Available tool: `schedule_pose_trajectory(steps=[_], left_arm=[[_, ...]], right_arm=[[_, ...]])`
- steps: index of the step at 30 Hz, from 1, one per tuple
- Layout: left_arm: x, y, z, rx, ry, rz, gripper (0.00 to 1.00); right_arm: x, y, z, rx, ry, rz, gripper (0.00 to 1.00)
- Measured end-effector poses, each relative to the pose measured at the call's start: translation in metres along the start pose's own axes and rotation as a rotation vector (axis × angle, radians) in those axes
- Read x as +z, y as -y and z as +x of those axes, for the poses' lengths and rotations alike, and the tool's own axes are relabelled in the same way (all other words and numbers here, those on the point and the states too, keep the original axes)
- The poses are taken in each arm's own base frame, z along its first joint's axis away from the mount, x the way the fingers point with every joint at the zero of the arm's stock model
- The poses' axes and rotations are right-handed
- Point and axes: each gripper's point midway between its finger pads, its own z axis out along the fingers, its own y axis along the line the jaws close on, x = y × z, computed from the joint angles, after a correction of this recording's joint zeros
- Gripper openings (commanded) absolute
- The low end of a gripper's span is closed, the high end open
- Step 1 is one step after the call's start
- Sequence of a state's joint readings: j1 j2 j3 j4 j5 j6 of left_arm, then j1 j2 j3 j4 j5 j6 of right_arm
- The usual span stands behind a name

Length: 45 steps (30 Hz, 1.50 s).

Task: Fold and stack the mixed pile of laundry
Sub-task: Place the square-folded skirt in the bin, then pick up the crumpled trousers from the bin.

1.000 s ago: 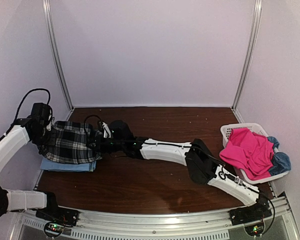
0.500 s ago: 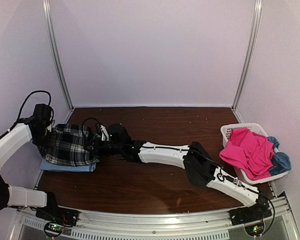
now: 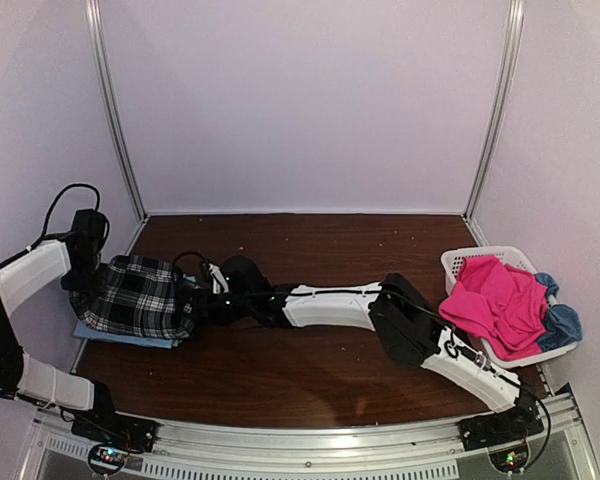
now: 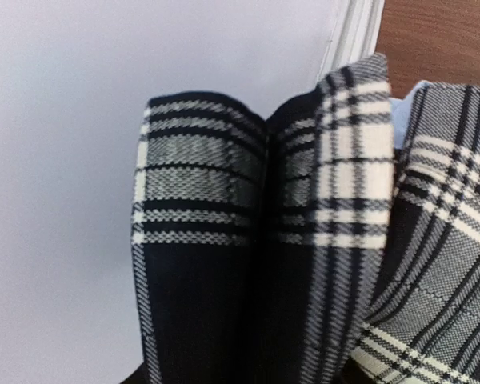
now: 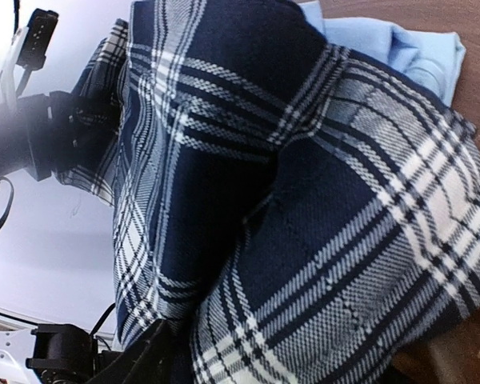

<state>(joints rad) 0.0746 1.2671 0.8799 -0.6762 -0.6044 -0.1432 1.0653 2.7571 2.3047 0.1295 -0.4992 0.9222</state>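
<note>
Dark brown tabletop (image 3: 310, 370) is seen from above, closed in by pale walls (image 3: 300, 100) on three sides. At the far left, the left gripper (image 3: 83, 281) is pressed against the left edge of the black-and-white plaid shirt (image 3: 140, 298). That shirt is laid in a folded bundle at the table's left side, on top of the light blue shirt (image 3: 108, 335), of which a strip is shown along the near edge. The left wrist view is filled by a raised fold of plaid against the wall. No finger is shown, so it cannot be told whether this gripper is parted or closed on cloth. Just right of the bundle, the right gripper (image 3: 198, 301) is set at the plaid's right edge, its arm stretched low across the table. Its wrist view is likewise covered by plaid, with light blue at the top right. Something dark at the bottom edge is perhaps a finger, and its spread cannot be told either. Well apart, at the table's right edge, a white lattice basket (image 3: 458, 263) is placed. Hot-pink trousers (image 3: 495, 300) are heaped in it and draped over its front rim, and a duller blue cloth (image 3: 563, 323) is hung over its right side.
</note>
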Motion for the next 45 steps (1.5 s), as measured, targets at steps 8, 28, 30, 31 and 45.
schedule_pose_trajectory(steps=[8,28,30,31,45], left_arm=[[-0.016,-0.032,-0.023,-0.062,0.056,-0.119,0.85],[-0.026,0.039,-0.023,-0.175,0.017,0.319,0.9],[-0.007,0.047,-0.009,-0.187,-0.05,0.31,0.9],[0.003,0.048,-0.002,-0.202,-0.079,0.301,0.91],[-0.024,0.02,-0.055,-0.321,0.081,0.309,0.98]], right_arm=[[-0.04,-0.022,-0.014,-0.064,0.011,0.039,0.92],[-0.196,-0.017,-0.091,-0.222,0.133,0.111,1.0],[-0.216,-0.017,-0.096,-0.233,0.148,0.129,1.0],[-0.228,-0.018,-0.099,-0.237,0.159,0.138,1.0],[-0.415,0.007,-0.106,-0.265,0.303,0.424,1.0]])
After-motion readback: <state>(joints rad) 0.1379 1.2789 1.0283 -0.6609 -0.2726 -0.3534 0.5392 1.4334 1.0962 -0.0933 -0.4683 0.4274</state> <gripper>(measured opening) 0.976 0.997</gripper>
